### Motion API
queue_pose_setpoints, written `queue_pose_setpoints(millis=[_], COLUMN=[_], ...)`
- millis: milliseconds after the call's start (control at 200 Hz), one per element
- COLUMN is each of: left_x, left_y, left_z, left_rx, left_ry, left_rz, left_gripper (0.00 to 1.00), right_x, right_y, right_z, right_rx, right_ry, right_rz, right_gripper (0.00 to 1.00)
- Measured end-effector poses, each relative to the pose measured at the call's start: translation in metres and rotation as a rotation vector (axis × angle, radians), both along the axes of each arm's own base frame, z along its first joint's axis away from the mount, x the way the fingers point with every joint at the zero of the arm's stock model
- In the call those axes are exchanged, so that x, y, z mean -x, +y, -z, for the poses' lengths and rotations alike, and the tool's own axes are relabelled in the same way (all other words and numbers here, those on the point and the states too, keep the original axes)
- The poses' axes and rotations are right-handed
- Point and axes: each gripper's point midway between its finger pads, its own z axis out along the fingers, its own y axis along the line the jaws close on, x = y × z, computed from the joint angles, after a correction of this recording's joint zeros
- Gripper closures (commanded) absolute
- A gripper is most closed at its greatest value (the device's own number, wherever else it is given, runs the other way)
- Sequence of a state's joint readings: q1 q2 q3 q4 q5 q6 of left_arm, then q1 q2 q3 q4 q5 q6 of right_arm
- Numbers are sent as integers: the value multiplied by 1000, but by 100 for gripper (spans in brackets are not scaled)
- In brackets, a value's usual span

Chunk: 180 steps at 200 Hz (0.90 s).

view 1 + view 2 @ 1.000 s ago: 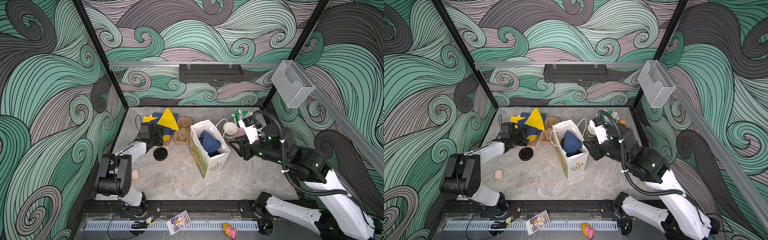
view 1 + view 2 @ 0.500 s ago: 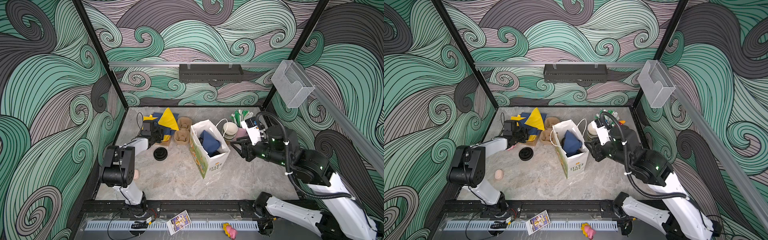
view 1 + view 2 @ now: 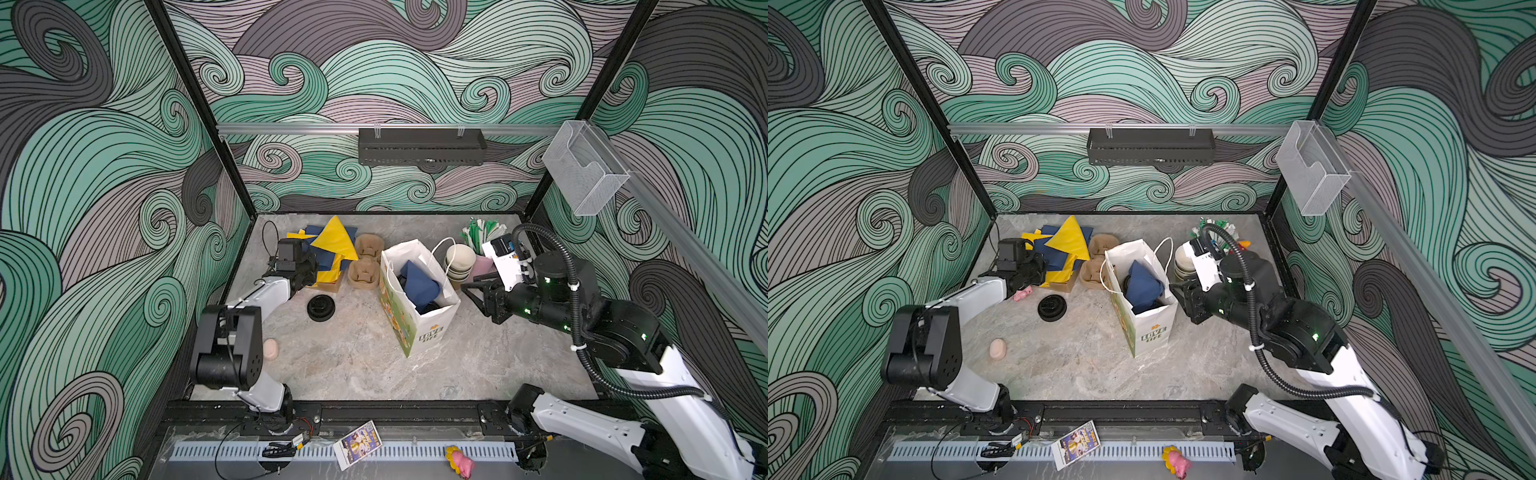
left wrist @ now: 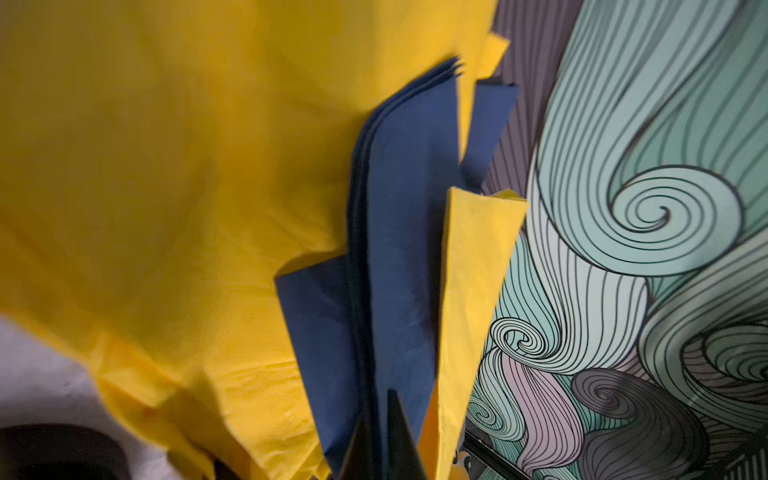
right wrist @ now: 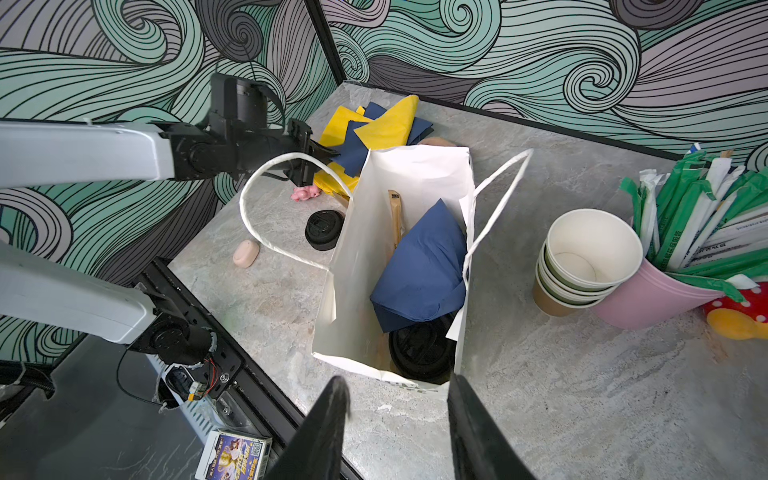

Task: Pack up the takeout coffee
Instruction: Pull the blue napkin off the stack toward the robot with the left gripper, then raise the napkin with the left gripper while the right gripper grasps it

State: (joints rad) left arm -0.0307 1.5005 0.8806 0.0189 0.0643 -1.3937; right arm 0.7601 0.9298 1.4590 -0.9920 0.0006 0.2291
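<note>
A stack of green-sided, cream-lined paper cups (image 3: 459,259) (image 3: 1185,262) (image 5: 592,245) stands right of the white paper bag (image 3: 430,332) (image 3: 1150,328) (image 5: 374,232). One black lid (image 3: 321,308) (image 3: 1052,308) (image 5: 323,229) lies on the table left of the bag. Another black lid (image 5: 419,353) sits at the bag's bottom under a blue napkin (image 5: 424,270). My left gripper (image 4: 384,399) (image 5: 328,153) is shut on a blue napkin (image 4: 399,249) in the yellow-and-blue pile (image 3: 332,245). My right gripper (image 5: 397,380) (image 3: 471,293) hovers open and empty just right of the bag.
A pink cup of wrapped straws (image 3: 484,266) (image 5: 648,299) stands behind the cups, with a red spotted toy (image 5: 739,311) beside it. Brown pulp carriers (image 3: 365,262) sit left of the bag. A pink toy (image 3: 1022,293) and a peach lump (image 3: 270,348) lie near the left arm.
My left gripper has drawn back slightly to the left and shut on a blue napkin. The right gripper has shifted only slightly beside the bag.
</note>
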Motion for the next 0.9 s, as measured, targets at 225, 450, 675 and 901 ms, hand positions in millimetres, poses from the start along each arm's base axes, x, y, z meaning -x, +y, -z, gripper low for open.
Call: queue_pose_setpoints(millis=[225,450,675,901], left_x=[42,74,93,154], left_y=[45,52,-11,-79], left_z=[-84,-150,-251,-298], left_rx=[-345,-636,-654,-506], left_ry=[-126,-256,-546,-797], left_rz=[-44,76,425,784], left_gripper=[100,100,100,100], right_x=[1,-3,-6,15], right_y=[0,4,31,102], right_z=[-1,1,-4,-37], right_rx=[-3,1,-40,-82], right_ry=[-3,5,21,-73], right_rz=[-1,-5,-100,-394], right_gripper=[58,58,56,39])
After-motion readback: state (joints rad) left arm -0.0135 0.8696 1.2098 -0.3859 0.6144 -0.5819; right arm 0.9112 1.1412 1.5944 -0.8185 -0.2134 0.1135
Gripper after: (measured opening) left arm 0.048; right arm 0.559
